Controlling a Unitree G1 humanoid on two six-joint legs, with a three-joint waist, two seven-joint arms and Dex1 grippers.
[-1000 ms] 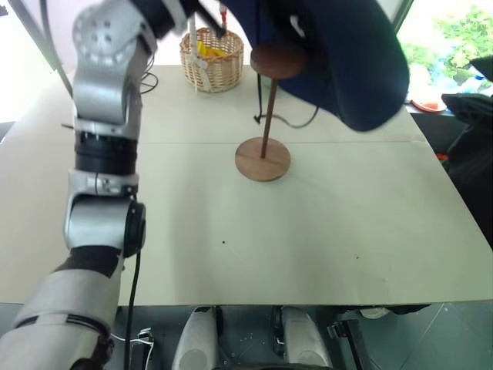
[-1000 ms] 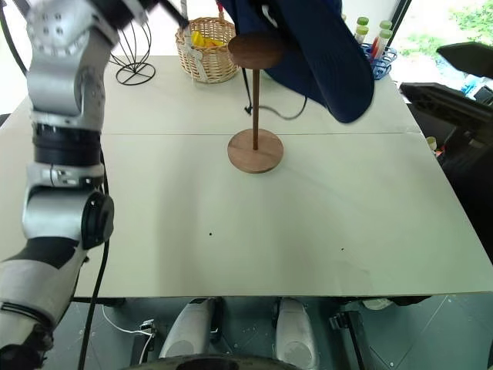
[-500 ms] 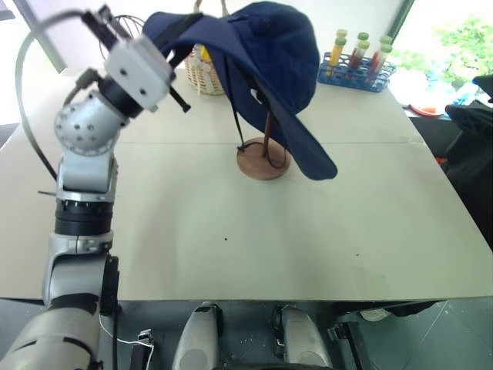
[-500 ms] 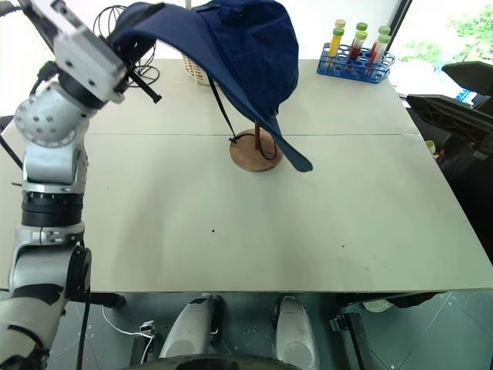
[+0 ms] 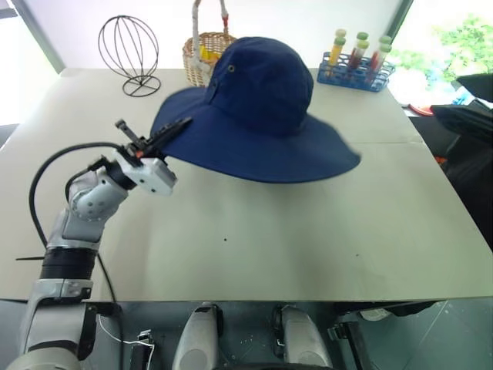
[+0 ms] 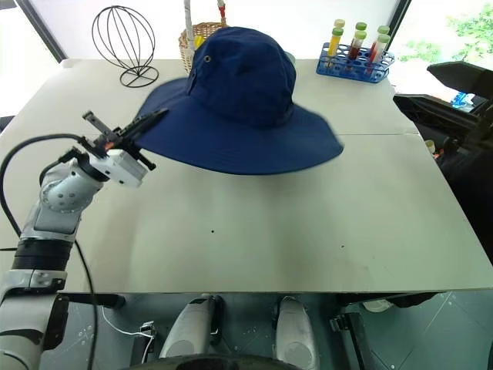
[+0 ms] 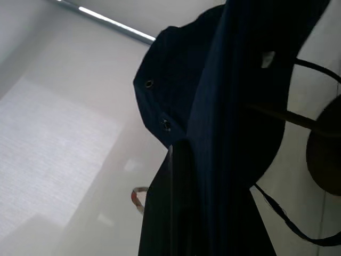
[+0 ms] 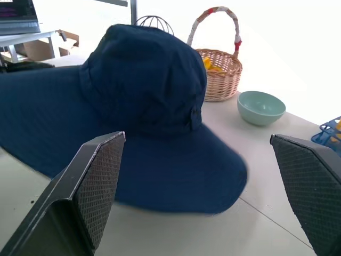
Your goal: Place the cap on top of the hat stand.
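Left gripper (image 5: 176, 128) is reaching up from the desk's left side, fingers pinched together on the brim edge of the cap (image 5: 258, 108). Cap is tilted, crown up, over the middle of the far half of the desk (image 5: 323, 239), its brim spreading wide toward the right edge. Wire globe stand (image 5: 129, 52) is standing near the far left corner; wicker basket (image 5: 202, 58) is sitting at the far edge behind the cap; rack of test tubes (image 5: 356, 65) is sitting toward the far right corner.

Left wrist view: dark brim fabric is running up between the fingers, crown eyelets showing beyond. Hat stand (image 7: 325, 152) is showing beneath the brim, its round base and thin pole under the cap.

Right wrist view: right gripper (image 8: 213, 192) is hanging with fingers spread wide apart, nothing between them, aimed at the cap from its right side and clear of the brim. Green bowl (image 8: 261, 108) is sitting beside the basket, behind the brim.
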